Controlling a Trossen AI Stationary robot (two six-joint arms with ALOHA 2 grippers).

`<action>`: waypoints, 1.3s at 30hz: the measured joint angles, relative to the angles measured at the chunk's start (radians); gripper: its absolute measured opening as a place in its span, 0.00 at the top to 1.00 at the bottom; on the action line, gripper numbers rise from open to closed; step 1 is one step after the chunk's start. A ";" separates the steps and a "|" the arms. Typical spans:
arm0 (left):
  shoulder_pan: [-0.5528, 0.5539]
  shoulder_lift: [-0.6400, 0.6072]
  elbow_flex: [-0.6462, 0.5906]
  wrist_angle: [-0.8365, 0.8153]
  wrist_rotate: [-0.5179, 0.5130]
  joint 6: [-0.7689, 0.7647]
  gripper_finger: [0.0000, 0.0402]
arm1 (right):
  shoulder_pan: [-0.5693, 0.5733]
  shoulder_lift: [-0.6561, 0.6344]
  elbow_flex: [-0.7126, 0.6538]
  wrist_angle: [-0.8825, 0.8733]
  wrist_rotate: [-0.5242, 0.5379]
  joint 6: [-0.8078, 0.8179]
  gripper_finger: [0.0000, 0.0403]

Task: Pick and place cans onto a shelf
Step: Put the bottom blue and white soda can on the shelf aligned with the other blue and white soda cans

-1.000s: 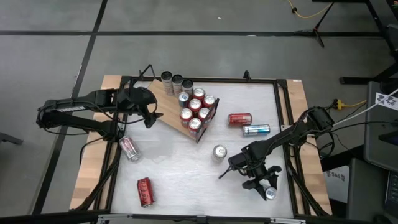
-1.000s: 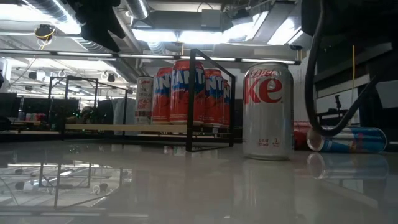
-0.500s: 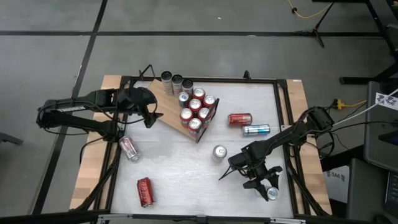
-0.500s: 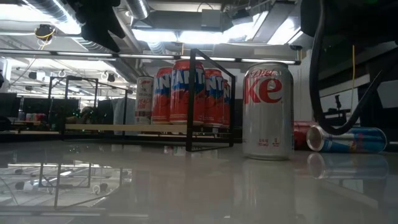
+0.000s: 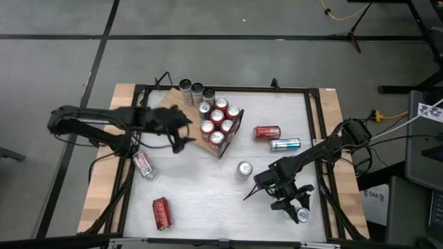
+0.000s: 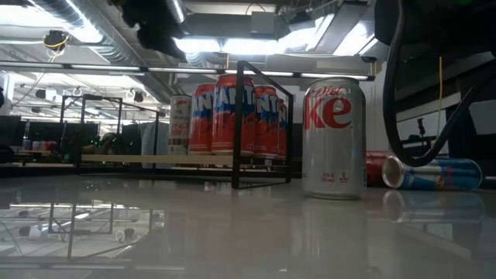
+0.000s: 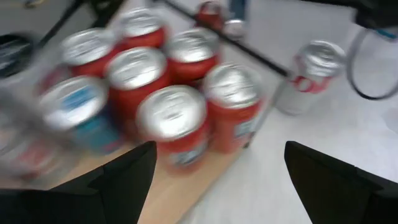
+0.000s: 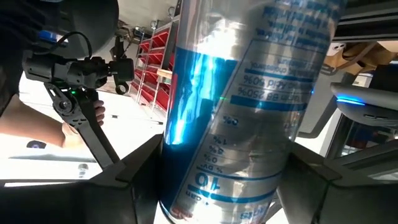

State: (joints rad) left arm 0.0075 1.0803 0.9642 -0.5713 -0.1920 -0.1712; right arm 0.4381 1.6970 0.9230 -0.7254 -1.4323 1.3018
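Jaws apart on left gripper (image 5: 181, 131) over shelf (image 5: 185, 123), right gripper (image 5: 299, 207) clamped on blue-and-silver can (image 8: 249, 106) at near right; ten cans shelved, five loose on table (image 5: 201, 194).

cans (image 5: 217, 123): shiny metal; shelf (image 5: 187, 128): matt wood; tabletop (image 5: 208, 187): glossy white

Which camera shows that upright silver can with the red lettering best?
The low view: the upright silver can with red lettering stands large and sharp. The high view shows only its top; the left wrist view blurs it.
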 joint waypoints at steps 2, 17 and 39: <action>-0.046 0.048 0.000 0.052 0.001 0.023 0.14 | 0.000 0.000 0.000 0.000 0.000 0.000 0.40; -0.316 0.261 0.000 0.414 -0.034 0.044 0.14 | -0.070 0.000 0.016 0.053 -0.036 0.030 0.40; -0.365 0.274 0.000 0.584 -0.037 0.065 0.14 | -0.330 0.000 0.356 0.044 -0.037 0.034 0.40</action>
State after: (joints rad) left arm -0.3575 1.3540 0.9642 0.0124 -0.2291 -0.1065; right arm 0.1084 1.6970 1.2788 -0.6819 -1.4693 1.3354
